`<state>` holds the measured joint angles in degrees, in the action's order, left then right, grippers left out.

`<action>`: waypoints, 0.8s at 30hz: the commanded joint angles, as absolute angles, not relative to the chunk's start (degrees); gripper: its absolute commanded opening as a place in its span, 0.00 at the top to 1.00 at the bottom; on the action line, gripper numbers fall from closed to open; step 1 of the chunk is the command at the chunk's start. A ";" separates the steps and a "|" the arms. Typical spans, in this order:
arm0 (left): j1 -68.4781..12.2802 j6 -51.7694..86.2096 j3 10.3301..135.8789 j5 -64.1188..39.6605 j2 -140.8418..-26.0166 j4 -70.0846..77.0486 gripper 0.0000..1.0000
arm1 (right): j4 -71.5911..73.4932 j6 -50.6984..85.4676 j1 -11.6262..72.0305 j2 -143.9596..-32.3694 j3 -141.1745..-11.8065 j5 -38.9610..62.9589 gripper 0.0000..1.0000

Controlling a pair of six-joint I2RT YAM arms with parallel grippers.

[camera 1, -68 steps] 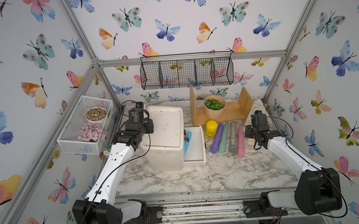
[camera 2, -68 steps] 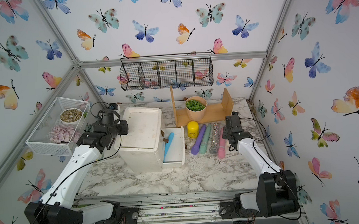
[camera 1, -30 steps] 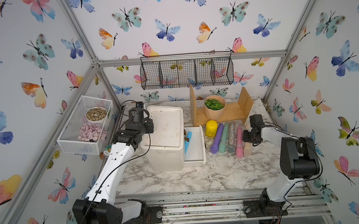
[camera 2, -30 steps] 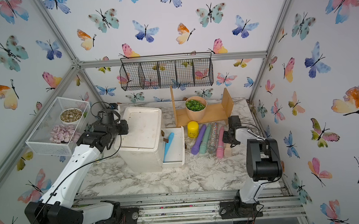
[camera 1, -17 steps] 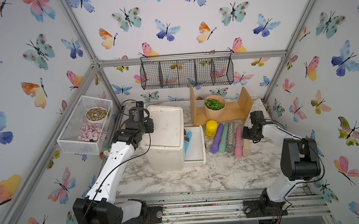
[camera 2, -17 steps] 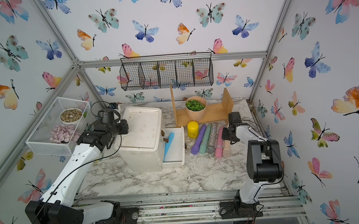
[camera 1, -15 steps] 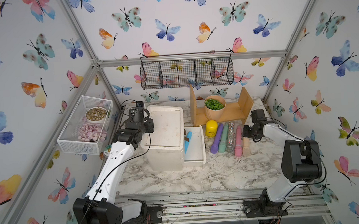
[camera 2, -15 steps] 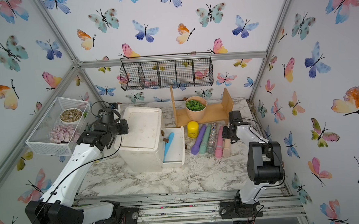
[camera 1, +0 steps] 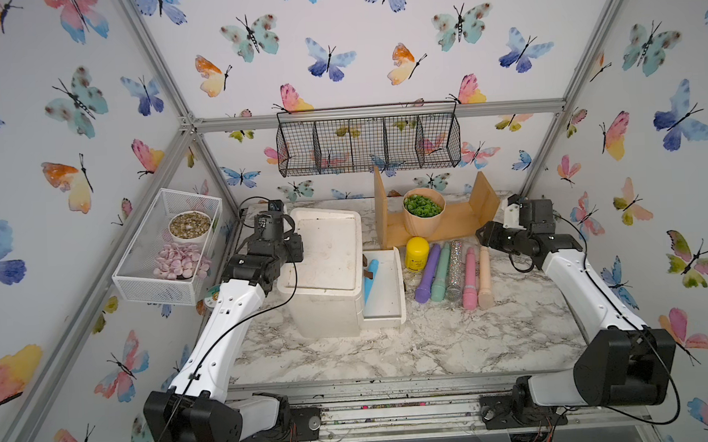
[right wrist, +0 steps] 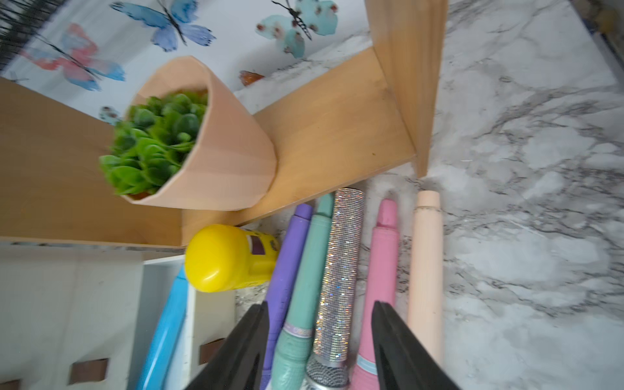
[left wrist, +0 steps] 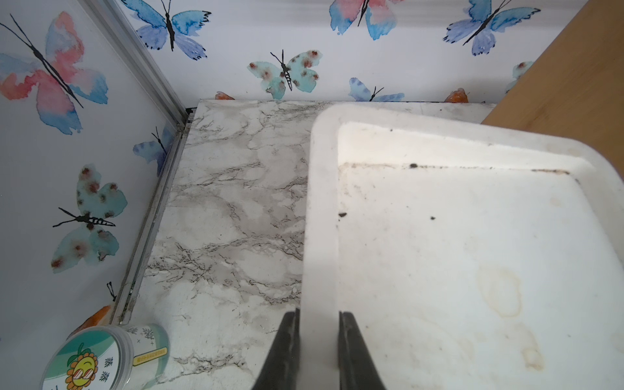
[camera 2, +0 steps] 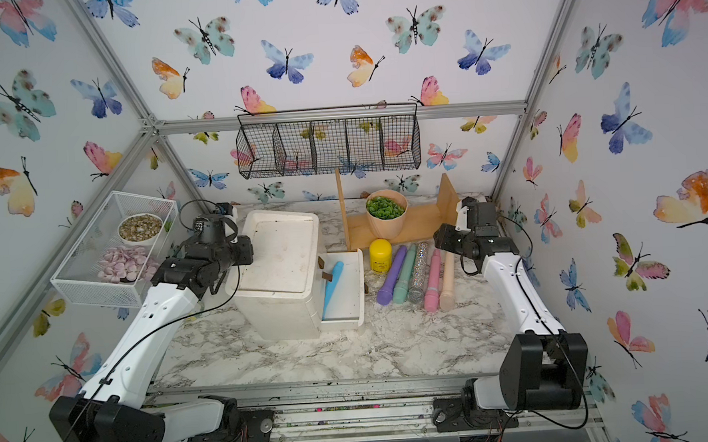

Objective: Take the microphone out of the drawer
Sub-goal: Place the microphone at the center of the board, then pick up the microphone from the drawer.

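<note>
A blue microphone (camera 1: 372,279) (camera 2: 333,287) (right wrist: 165,331) lies lengthwise in the open white drawer (camera 1: 384,321) (camera 2: 345,320), which sticks out of the right side of a white box (camera 1: 325,252) (camera 2: 279,251). My left gripper (camera 1: 291,250) (camera 2: 243,250) (left wrist: 319,324) is shut on the raised rim of the box's top, at its left edge. My right gripper (camera 1: 483,234) (camera 2: 440,234) (right wrist: 319,305) is open and holds nothing. It hovers over the far ends of a row of microphones right of the drawer: purple (camera 1: 428,272), teal (camera 1: 440,273), glittery silver (camera 1: 454,271), pink (camera 1: 469,278) and peach (camera 1: 484,275).
A yellow jar (camera 1: 417,253) stands just right of the drawer. A wooden stand (camera 1: 460,224) with a potted plant (camera 1: 424,212) sits at the back, under a black wire basket (camera 1: 367,146). A white mesh tray (camera 1: 166,244) hangs on the left wall. A small labelled tub (left wrist: 101,358) lies by the left arm.
My right gripper's jaws have spread wider and it has drawn back from the peach microphone, which now lies free in the row. The left arm and the drawer have not moved.
</note>
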<state>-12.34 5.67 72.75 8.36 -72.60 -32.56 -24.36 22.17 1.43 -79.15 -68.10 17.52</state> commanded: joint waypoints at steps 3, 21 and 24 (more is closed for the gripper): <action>-12.29 8.61 72.33 7.14 -74.84 -34.54 1.00 | -16.94 32.69 2.39 -76.27 -63.83 33.26 0.44; -12.39 8.88 71.46 7.15 -74.18 -33.84 1.00 | -5.88 48.69 31.14 -82.18 -58.28 22.42 0.45; -12.39 8.89 71.24 7.04 -73.98 -33.50 1.00 | -3.74 51.56 33.75 -83.85 -57.35 20.58 0.45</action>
